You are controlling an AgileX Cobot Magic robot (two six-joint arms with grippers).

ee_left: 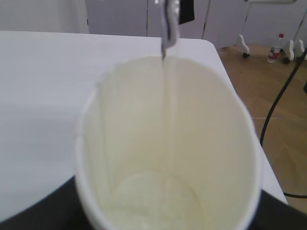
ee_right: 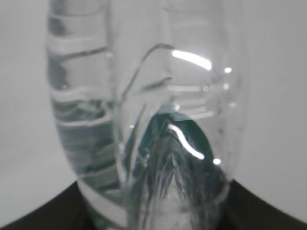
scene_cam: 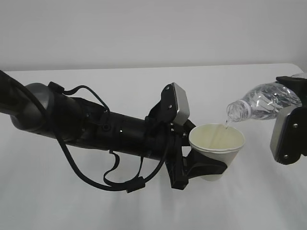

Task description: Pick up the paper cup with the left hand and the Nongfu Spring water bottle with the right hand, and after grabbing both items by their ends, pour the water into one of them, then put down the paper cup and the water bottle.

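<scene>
Item 1: paper cup (scene_cam: 217, 143). Held upright above the middle of the white tabletop (scene_cam: 144, 86), lifted clear of it, clasped low around its lower wall by the left hand (scene_cam: 204, 165); mouth kept level and open upward so as to catch the pour. Inside seen from the left wrist view: cream wall, a shallow pool at the bottom.

Item 2: Nongfu Spring water bottle (scene_cam: 266, 101). Held near the right edge of the tabletop, tipped almost flat with capless neck lower than base and just above the cup's far rim, so that contents run out. Gripped at its base end by the right hand (scene_cam: 290, 129); jaws themselves cropped at the frame edge, grasp judged from the bottle hanging there and from the right wrist view filled by its ribbed body.

Item 3: water (ee_left: 167, 86). Thin clear stream from neck down into the cup along its far inner wall; level in cup apparently low, though blurred.

Status: pouring under way; setting down not yet done.
</scene>
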